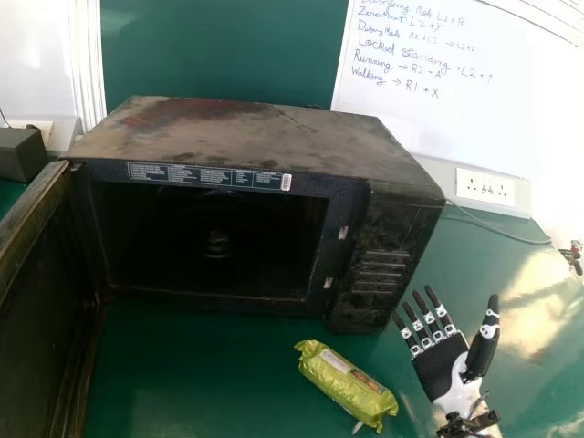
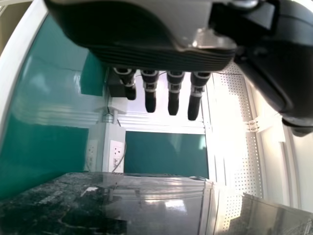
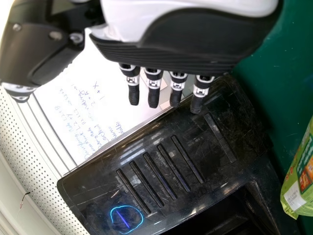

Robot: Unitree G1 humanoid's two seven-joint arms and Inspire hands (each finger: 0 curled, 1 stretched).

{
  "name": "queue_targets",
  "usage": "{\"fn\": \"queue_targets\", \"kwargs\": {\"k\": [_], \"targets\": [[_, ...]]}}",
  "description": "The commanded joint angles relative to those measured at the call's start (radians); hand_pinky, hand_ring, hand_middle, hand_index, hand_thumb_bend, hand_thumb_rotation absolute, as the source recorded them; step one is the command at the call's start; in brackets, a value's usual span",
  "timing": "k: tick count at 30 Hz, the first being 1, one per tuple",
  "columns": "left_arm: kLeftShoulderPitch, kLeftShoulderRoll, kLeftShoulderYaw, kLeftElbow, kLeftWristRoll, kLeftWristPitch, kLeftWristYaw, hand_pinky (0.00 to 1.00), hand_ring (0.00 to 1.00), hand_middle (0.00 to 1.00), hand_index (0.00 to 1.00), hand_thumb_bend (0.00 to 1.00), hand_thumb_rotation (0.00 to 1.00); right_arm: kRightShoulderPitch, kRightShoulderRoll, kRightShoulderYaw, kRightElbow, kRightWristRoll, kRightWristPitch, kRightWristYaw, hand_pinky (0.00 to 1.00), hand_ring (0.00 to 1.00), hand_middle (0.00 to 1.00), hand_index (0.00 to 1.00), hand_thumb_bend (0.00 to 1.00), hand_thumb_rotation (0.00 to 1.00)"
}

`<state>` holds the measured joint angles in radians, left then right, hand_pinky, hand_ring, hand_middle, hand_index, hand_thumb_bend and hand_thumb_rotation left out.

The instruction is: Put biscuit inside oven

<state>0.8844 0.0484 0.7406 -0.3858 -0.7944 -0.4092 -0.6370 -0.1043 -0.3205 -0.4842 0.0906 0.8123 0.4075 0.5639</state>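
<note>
"Fingers on the right hand (image 1: 441, 365) are stretching out straight, grasping nothing. How is the left hand (image 2: 156, 54) looking?"

"Its fingers are pointing straight too, released. And the biscuit (image 1: 347, 385)?"

"Lying in its wrapper on the table (image 1: 182, 383), in front of the oven (image 1: 246, 146) and just beside the right hand. So we're seeing the door (image 1: 41, 301) standing open, but picking up, putting in and letting go are all waiting."

"What are you missing?"

"Shadow is swallowing most of the cavity (image 1: 155, 246); something pale is showing inside, but I'm not making out what. The head view is cutting off the door, and the right wrist view is cutting off part of the biscuit."
</note>
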Motion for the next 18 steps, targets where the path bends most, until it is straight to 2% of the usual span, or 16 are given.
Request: {"fn": "queue_targets", "kwargs": {"k": [1,8,10,12,16,18], "targets": [[0.004,0.009,0.009,0.003,-0.006,0.005,0.0,1.0,0.96,0.98,0.91,0.93,0.84,-0.003,0.003,-0.001,-0.014,0.007,0.007,-0.006,0.96,1.0,1.0,1.0,1.0,0.89],[0.009,0.006,0.008,-0.002,-0.004,0.006,0.002,1.0,0.97,0.97,0.91,0.92,0.84,-0.002,-0.003,0.0,-0.004,0.002,0.0,0.014,0.96,1.0,1.0,1.0,1.0,0.88],[0.012,0.005,0.008,-0.002,0.002,0.002,0.0,1.0,0.96,0.96,0.9,0.93,0.82,-0.001,-0.01,0.007,0.001,-0.023,-0.031,0.032,0.95,1.0,1.0,1.0,1.0,0.89],[0.014,0.002,0.007,-0.006,0.008,0.0,0.002,1.0,0.94,0.95,0.9,0.93,0.78,0.004,-0.025,0.026,-0.008,-0.088,-0.1,0.047,0.95,1.0,1.0,1.0,1.0,0.9],[0.015,-0.002,0.004,-0.011,0.01,0.0,0.008,1.0,0.89,0.92,0.89,0.9,0.77,0.012,-0.062,0.063,-0.029,-0.266,-0.313,0.075,0.95,1.0,1.0,1.0,1.0,0.9],[0.014,-0.002,0.005,-0.009,0.012,-0.005,0.003,0.98,0.86,0.88,0.86,0.92,0.72,0.006,-0.064,0.068,-0.026,-0.312,-0.406,0.085,0.95,1.0,1.0,1.0,1.0,0.89]]}}
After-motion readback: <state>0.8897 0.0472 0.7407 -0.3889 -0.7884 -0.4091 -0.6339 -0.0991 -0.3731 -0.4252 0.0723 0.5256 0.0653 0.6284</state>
